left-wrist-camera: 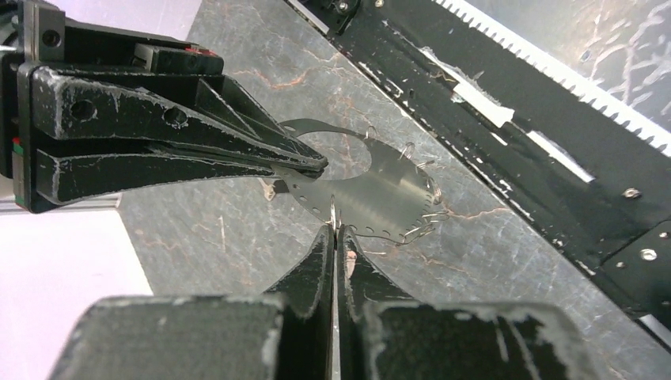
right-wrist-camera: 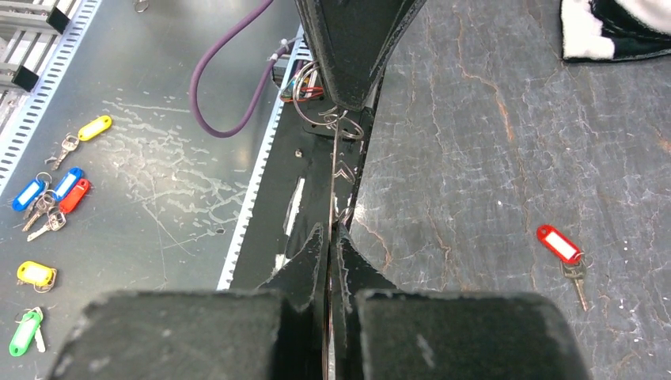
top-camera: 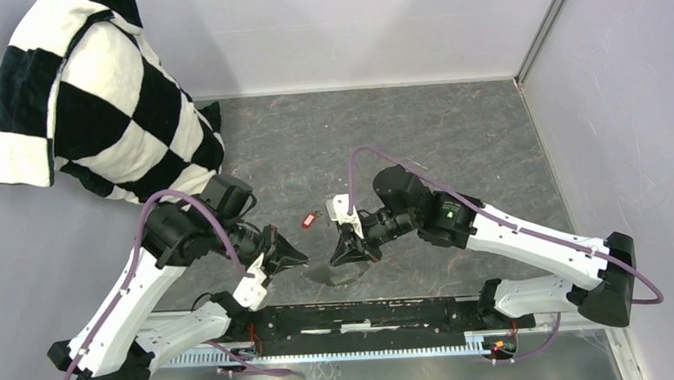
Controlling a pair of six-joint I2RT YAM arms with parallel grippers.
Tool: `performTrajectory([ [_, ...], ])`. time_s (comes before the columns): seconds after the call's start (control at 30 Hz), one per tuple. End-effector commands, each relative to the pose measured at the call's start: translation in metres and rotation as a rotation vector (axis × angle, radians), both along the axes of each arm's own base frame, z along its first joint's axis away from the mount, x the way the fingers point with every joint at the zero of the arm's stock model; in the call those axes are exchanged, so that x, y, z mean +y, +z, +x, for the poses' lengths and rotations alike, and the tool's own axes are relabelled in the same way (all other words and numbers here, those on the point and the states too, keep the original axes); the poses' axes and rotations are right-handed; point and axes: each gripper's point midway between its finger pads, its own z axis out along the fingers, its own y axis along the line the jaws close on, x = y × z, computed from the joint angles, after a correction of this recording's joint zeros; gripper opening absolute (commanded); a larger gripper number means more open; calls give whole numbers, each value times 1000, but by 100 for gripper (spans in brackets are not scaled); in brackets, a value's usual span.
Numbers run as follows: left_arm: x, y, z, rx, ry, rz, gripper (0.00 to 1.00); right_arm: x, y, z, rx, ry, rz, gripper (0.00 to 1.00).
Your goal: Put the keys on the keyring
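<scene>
Keyring (left-wrist-camera: 388,190) is clamped at one edge by the clenched left gripper (left-wrist-camera: 334,231), at another by the clenched right gripper (right-wrist-camera: 331,233). Red-tagged key (right-wrist-camera: 560,245) is seen lying on the table (top-camera: 452,132), well apart from it.

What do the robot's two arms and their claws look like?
Both arms have white shells with black joints and bases: left arm, right arm. A purple cable loops along each. The left claw and right claw are black, wedge-shaped, scuffed pale at the edges. A small green light glows on the right arm.
</scene>
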Motion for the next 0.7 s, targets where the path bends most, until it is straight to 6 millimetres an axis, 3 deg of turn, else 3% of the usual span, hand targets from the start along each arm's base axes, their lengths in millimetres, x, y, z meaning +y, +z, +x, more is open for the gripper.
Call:
performTrajectory([
  [0.0, -4, 17, 0, 114, 45, 10, 2, -1, 31, -10, -1, 53, 102, 0],
  [0.3, -9, 29, -13, 285, 59, 12, 2, 2, 29, 13, 21, -12, 95, 0],
  [0.5, -12, 33, -15, 343, 62, 13, 2, 5, 30, 8, 38, 38, 101, 0],
  [0.67, -8, 23, -9, 280, 77, 33, 3, -5, 29, 6, 39, 41, 95, 0],
])
